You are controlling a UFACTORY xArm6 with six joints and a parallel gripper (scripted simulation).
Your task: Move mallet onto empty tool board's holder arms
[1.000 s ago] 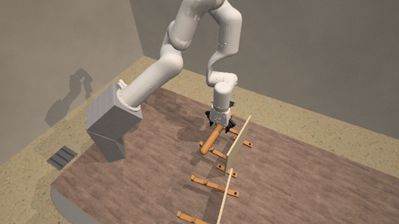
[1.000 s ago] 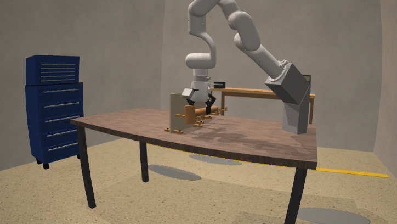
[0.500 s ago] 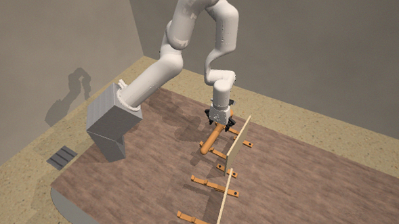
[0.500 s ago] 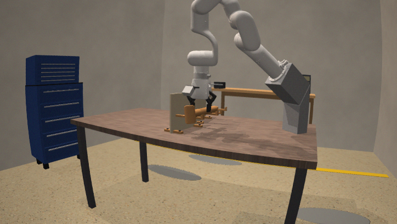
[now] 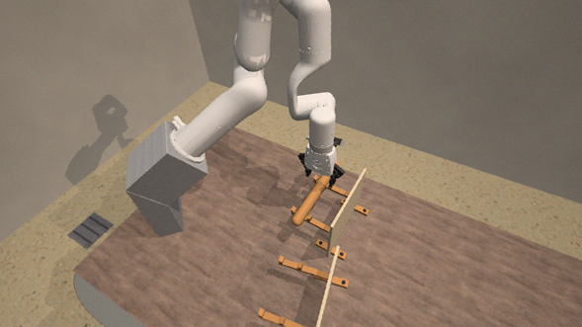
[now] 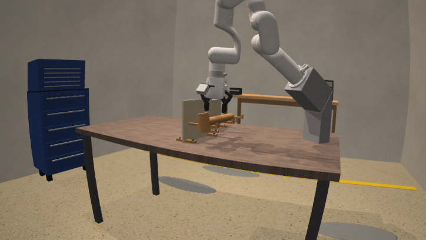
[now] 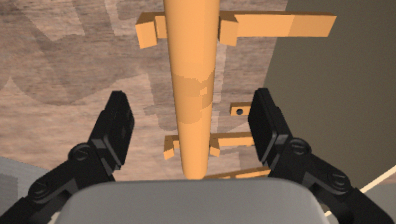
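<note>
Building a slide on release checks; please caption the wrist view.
Open pincer hovers above the mallet handle, which rests between the pegs of both holder arms, fingers apart from it.

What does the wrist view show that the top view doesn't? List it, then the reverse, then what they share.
Wrist only: both fingers stand apart from the mallet handle, which lies between a holder arm's two pegs.
Top only: the second tool board, its arms empty, and the robot's base.
Both: the open end effector above the handle, which rests on its own board's arms.
</note>
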